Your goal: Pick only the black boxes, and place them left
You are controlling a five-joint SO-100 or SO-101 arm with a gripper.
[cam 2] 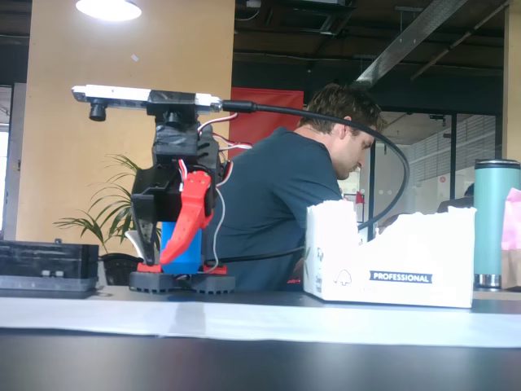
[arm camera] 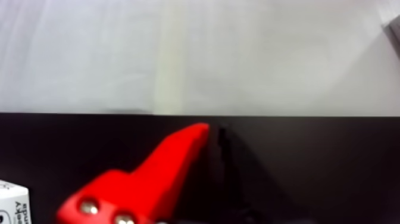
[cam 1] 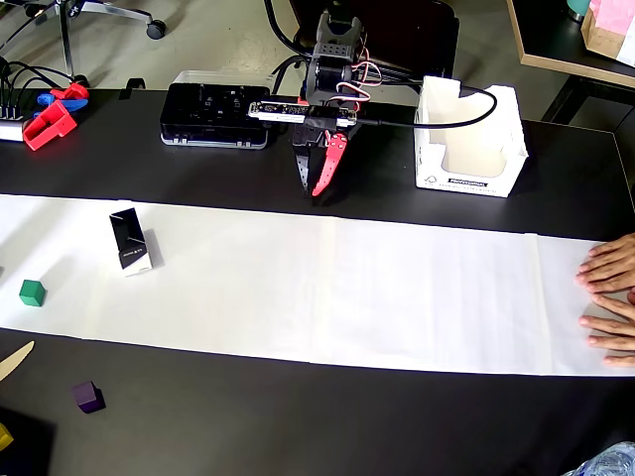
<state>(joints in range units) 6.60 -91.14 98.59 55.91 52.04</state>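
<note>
In the overhead view one black box [cam 1: 127,236] with white sides stands on the left part of the white paper strip [cam 1: 397,297]. My gripper [cam 1: 311,188] hangs folded close to the arm's base at the back of the table, far to the right of that box. Its red finger [arm camera: 172,161] and black finger lie tip to tip over the dark tabletop in the wrist view, shut with nothing between them. The fixed view shows the gripper [cam 2: 157,262] pointing down just above the table. The box just shows at the right edge of the wrist view and does not appear in the fixed view.
A green cube [cam 1: 32,293] and a purple cube [cam 1: 87,397] lie at the left. A flat black electronics case [cam 1: 213,114] and a white open carton [cam 1: 466,139] flank the arm's base. A person's hands [cam 1: 610,297] rest on the paper's right end.
</note>
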